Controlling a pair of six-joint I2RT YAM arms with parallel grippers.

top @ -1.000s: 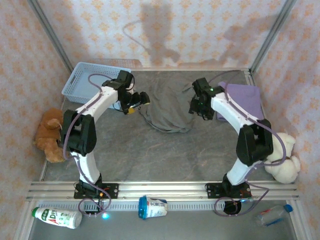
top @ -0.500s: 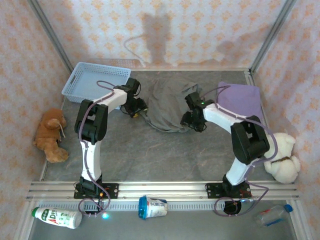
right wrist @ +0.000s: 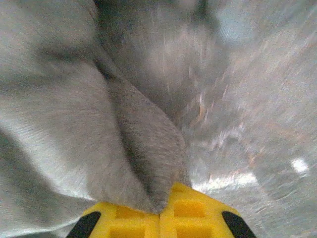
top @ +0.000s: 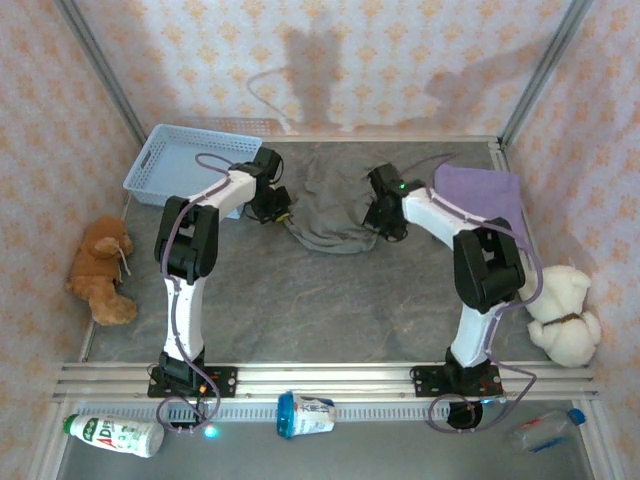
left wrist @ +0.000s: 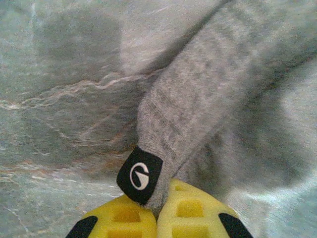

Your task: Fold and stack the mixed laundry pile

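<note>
Moved in since a second ago, left gripper (left wrist: pixel 157 210) and right gripper (right wrist: pixel 161 212) have just closed on edges of the grey top (top: pixel 330 205) between them; shallow pinches may be pulled loose on lifting.

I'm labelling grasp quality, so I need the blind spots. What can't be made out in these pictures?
- Top view: the purple T-shirt has its left edge under the right arm; any print is too small.
- Left wrist: the left pincer, shut on the grey top, is cut off by the bottom edge.
- Right wrist: blur hides how many layers the right pincer pinches.
</note>
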